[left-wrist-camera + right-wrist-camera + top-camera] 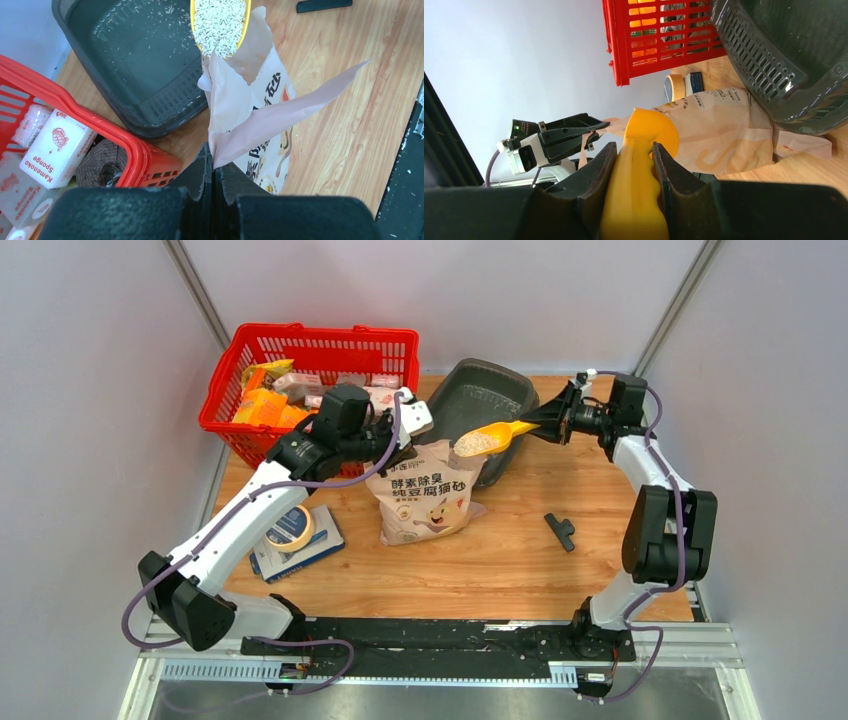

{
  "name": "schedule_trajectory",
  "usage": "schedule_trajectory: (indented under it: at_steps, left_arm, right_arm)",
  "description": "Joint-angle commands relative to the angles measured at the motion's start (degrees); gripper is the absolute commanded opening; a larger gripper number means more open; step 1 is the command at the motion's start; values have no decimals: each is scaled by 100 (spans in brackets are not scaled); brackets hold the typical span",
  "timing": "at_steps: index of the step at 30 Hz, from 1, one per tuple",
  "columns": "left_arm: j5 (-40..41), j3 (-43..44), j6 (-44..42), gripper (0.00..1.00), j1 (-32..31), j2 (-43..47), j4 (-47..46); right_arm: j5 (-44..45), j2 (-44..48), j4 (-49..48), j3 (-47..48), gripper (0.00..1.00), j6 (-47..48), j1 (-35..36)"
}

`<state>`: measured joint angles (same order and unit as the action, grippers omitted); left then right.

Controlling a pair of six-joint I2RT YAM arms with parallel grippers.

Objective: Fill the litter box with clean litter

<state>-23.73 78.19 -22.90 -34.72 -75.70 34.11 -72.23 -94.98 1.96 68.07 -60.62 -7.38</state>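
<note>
Your right hand [545, 423] is gripping narrowly on the handle of the yellow scoop [492, 437]. The scoop is carrying a heaped load of litter [218, 24]. The loaded bowl is hovering at the near rim of the litter box [145, 107], not yet over its floor, and the box is showing only scattered grains, so I judge the filling is barely begun.

Your left hand [214, 167] is pinching tight on the torn top edge of the bag [425, 495] and pulling the mouth open. The bag is standing just in front of the box, against or almost against its near wall; I cannot tell which. The red basket [310, 340] is sitting just to the left of the box.

Here is what you are risking:
- **Early spill:** The load is piled above the scoop's edge. Any roll of your wrist before the bowl is crossing the box rim is likely to drop grains back into the bag or onto the worktop [520, 560] in front of the box.
- **Flap contact:** The bag's raised flap is standing close under the bowl, and brushing it could knock litter loose.
- **Bag tipping:** If your left hand is tugging too hard, the bag could topple away from the box.
- **Box sliding:** Nothing is holding the box, so a bump from the scoop could push it away.
</note>
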Motion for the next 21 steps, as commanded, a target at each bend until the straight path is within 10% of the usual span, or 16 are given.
schedule_trajectory:
  at_steps: [1, 21]
  left_arm:
    - [-44, 346, -119, 0, 35, -15, -317]
    - [79, 925, -224, 0, 27, -577, 298]
  right_arm:
    - [-187, -143, -599, 329, 0, -415, -71]
    - [217, -2682, -662, 2780, 0, -48, -510]
